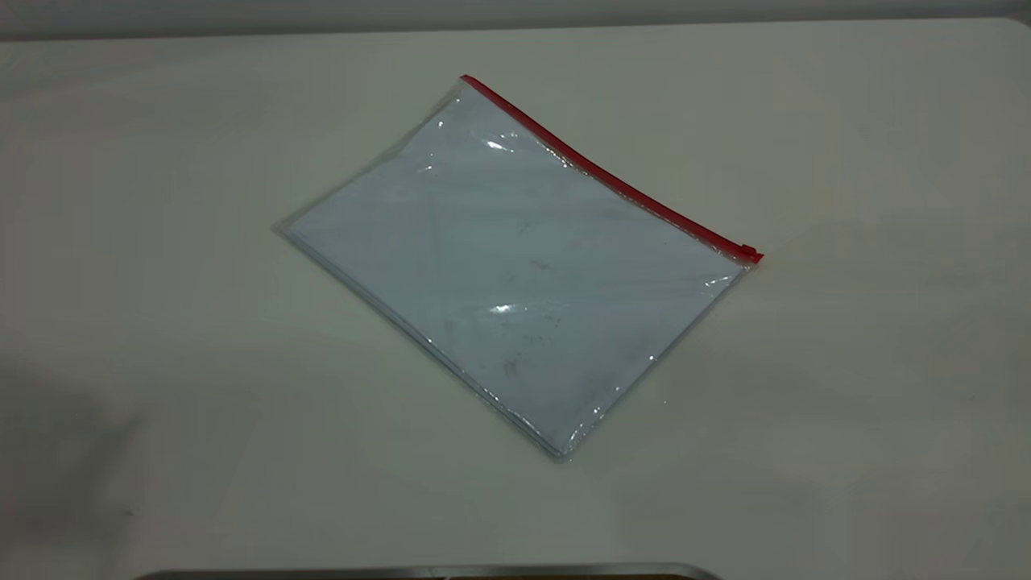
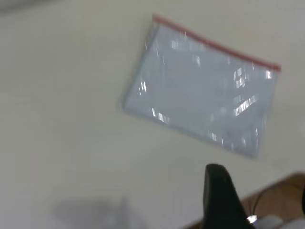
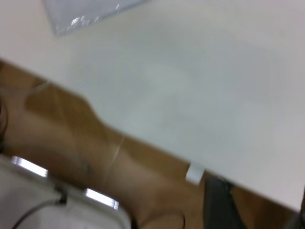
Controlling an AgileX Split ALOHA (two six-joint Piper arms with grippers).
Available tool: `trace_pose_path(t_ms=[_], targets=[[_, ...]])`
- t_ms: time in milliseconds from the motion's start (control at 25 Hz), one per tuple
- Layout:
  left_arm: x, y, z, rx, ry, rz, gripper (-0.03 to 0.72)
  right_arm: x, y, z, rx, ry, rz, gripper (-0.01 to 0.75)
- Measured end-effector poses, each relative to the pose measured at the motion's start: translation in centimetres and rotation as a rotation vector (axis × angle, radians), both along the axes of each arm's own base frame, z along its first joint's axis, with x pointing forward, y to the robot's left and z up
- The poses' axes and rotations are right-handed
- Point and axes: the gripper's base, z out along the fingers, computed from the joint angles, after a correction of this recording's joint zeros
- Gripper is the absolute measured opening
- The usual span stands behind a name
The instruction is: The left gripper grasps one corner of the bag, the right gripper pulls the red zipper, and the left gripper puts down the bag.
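The bag [image 1: 515,266] lies flat on the white table, turned at an angle, with pale sheets showing through it. The red zipper [image 1: 604,169] runs along its far right edge, and the slider tab [image 1: 749,251] sits at the right corner. Neither gripper shows in the exterior view. In the left wrist view the left gripper [image 2: 259,205] hangs near the table's edge, well short of the bag [image 2: 205,90], with its jaws apart and empty. In the right wrist view the right gripper [image 3: 257,210] is off the table's edge, jaws apart and empty, with only a bag corner [image 3: 81,12] in sight.
The white table [image 1: 161,322] spreads wide around the bag. A metal strip [image 1: 419,573] runs along the near edge. Brown floor [image 3: 71,133] and pale equipment with cables lie beyond the table edge.
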Motion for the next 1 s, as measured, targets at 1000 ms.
trace_pose_path(t_ms=[1000], targets=[[-17.1, 0.4, -14.8, 0.156, -0.141, 0.124, 0.464, -1.5, -0.8, 0.5, 0.04, -0.127, -0.048, 0.439]])
